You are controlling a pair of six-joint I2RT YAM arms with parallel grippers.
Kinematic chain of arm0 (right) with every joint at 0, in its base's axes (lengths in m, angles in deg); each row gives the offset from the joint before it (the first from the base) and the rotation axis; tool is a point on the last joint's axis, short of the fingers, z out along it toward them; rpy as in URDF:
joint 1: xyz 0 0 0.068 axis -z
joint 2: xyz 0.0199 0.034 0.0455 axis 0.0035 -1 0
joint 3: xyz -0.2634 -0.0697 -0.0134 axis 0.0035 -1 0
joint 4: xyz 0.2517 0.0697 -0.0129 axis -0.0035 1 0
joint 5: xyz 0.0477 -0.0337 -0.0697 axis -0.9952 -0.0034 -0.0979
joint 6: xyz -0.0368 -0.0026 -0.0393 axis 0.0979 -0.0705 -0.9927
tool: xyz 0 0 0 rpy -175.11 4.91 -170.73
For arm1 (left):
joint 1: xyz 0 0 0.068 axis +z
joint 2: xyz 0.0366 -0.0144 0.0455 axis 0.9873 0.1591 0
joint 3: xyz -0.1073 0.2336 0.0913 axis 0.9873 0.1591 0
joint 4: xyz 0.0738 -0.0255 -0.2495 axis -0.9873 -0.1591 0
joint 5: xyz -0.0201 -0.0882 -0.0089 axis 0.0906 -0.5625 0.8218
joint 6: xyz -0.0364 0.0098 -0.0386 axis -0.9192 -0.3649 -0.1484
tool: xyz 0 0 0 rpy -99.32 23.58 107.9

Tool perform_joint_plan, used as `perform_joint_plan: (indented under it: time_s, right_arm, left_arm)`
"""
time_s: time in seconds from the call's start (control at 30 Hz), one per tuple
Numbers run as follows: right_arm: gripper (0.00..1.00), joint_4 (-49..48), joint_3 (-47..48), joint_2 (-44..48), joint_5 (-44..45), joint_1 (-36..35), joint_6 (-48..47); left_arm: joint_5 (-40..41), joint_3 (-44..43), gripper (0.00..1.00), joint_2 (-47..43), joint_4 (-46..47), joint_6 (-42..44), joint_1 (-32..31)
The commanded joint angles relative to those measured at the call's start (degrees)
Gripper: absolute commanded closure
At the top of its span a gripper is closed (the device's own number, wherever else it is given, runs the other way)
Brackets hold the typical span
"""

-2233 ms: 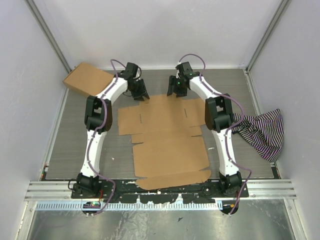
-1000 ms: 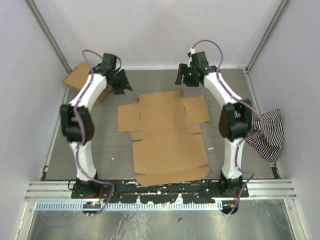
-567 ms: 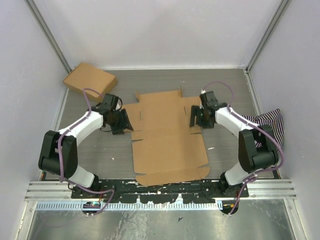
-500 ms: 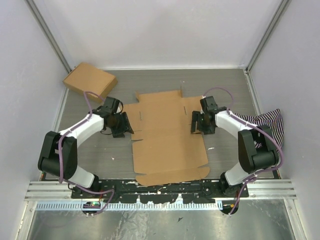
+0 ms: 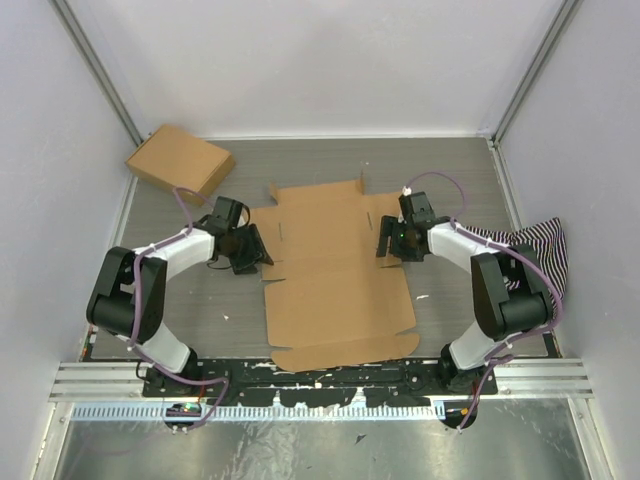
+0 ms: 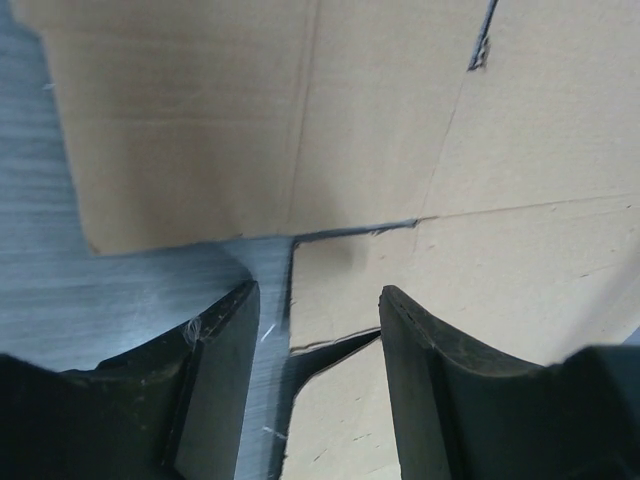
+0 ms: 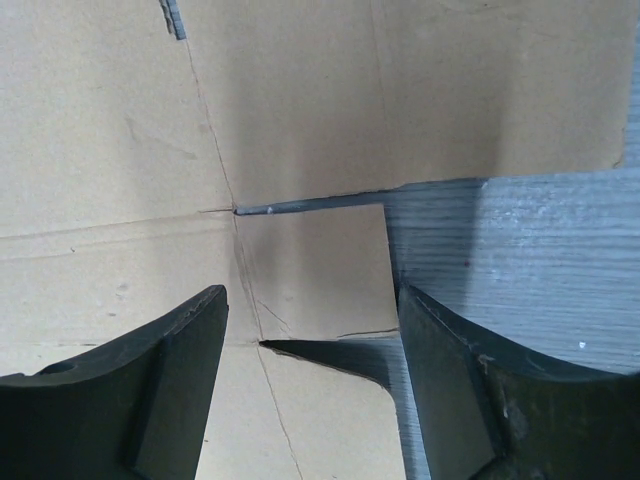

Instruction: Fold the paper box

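From overhead I see the paper box [image 5: 335, 270] lying flat and unfolded on the table [image 5: 200, 300], spread out between my two grippers. The left gripper [image 5: 250, 250] is low at the blank's left edge and the right gripper [image 5: 385, 240] is low at its right edge. Each is beside the notch where a far side flap meets the middle panel. From above, both sets of jaws are too small and dark for me to read.

The wrist cameras are clearer. The left fingers [image 6: 215, 350] are spread wide and hold nothing. One is over bare table and the other is over cardboard. A small tab and a strip of grey table lie in the gap between them. Beyond the jaws a short slit [image 6: 482, 45] runs off the top of the frame.

The right fingers [image 7: 455, 360] are also spread and empty, with the outer one over table and the inner one over cardboard. A narrow cut line lies just ahead of the gap. I cannot tell whether any fingertip touches the sheet, and the lower part of every finger is cut off by the frame.

Well outside the left jaws a cardboard box [image 5: 180, 160] sits in the far corner. A striped cloth [image 5: 530, 260] lies outside the right jaws, partly hidden by the right arm.
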Motion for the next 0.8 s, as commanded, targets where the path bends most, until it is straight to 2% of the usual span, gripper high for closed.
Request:
perform_joint_plan:
  time_s: [0.0, 0.2, 0.5, 0.77]
  right_arm:
    - [0.26, -2.2, 2.4, -1.8, -0.9, -0.2, -0.5]
    - [0.28, -1.6, 3.2, -0.9, -3.2, -0.2, -1.2]
    - [0.3, 0.7, 4.3, 5.5, -6.6, -0.3, -0.5]
    - [0.3, 1.6, 6.0, 6.8, -8.3, -1.6, 0.1]
  left_arm:
    - [-0.6, -1.0, 0.42, 3.8, 1.9, 0.0, -0.3]
    - [-1.4, -1.4, 0.43, 3.9, 1.9, 0.1, -0.3]
    - [-1.7, -4.1, 0.44, -0.5, -0.6, -0.5, -2.2]
    - [-0.9, -6.5, 0.44, -2.9, -2.3, -1.4, -4.3]
